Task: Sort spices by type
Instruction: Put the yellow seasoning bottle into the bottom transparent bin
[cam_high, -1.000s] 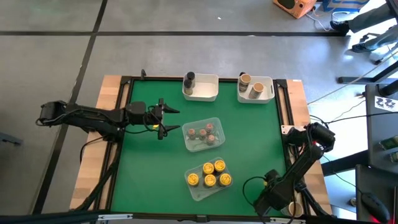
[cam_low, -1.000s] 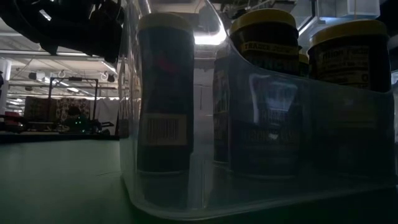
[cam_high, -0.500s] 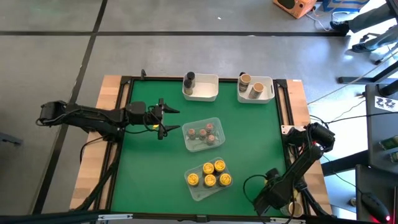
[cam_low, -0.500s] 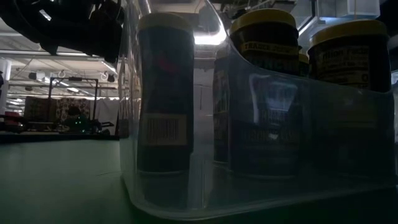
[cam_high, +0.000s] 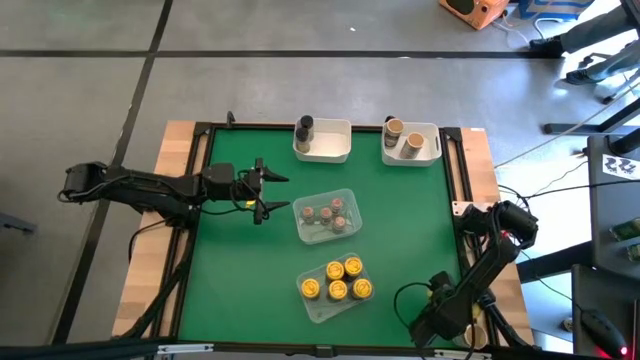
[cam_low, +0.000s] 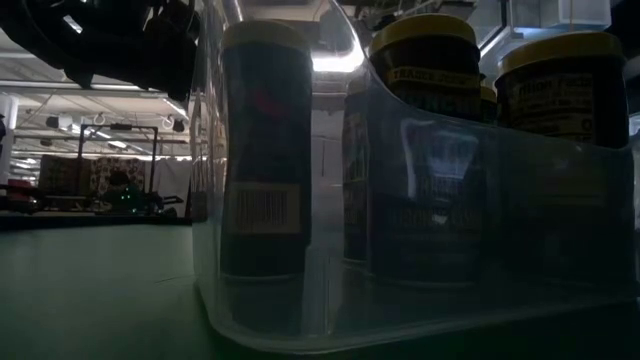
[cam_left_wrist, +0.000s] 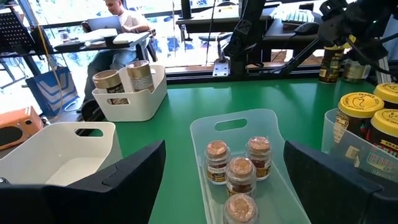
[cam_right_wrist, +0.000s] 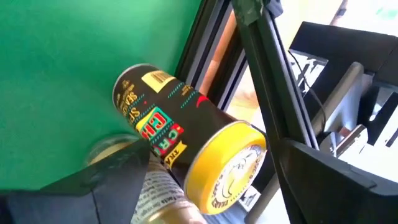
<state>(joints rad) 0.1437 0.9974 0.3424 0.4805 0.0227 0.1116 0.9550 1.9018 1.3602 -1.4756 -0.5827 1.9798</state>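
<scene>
My left gripper (cam_high: 280, 191) is open and empty over the green mat, pointing at a clear tray of several reddish-brown-topped jars (cam_high: 325, 216), which also show in the left wrist view (cam_left_wrist: 239, 165). Several yellow-lidded jars (cam_high: 337, 281) stand in a second clear tray nearer the front. A dark grey jar (cam_high: 304, 127) stands at the left white bin, and tan-lidded jars (cam_high: 404, 135) stand in the right bin. My right gripper (cam_high: 452, 325) is open at the near right corner. Its fingers stand on either side of a yellow-lidded jar (cam_right_wrist: 186, 134) standing upright; I cannot tell whether they touch it.
A second jar with a white label (cam_right_wrist: 163, 194) stands beside the yellow-lidded one, by the table's black frame rail (cam_right_wrist: 267, 74). The near clear tray (cam_low: 400, 200) fills the low view. A person sits at a desk beyond the far edge (cam_left_wrist: 121, 18).
</scene>
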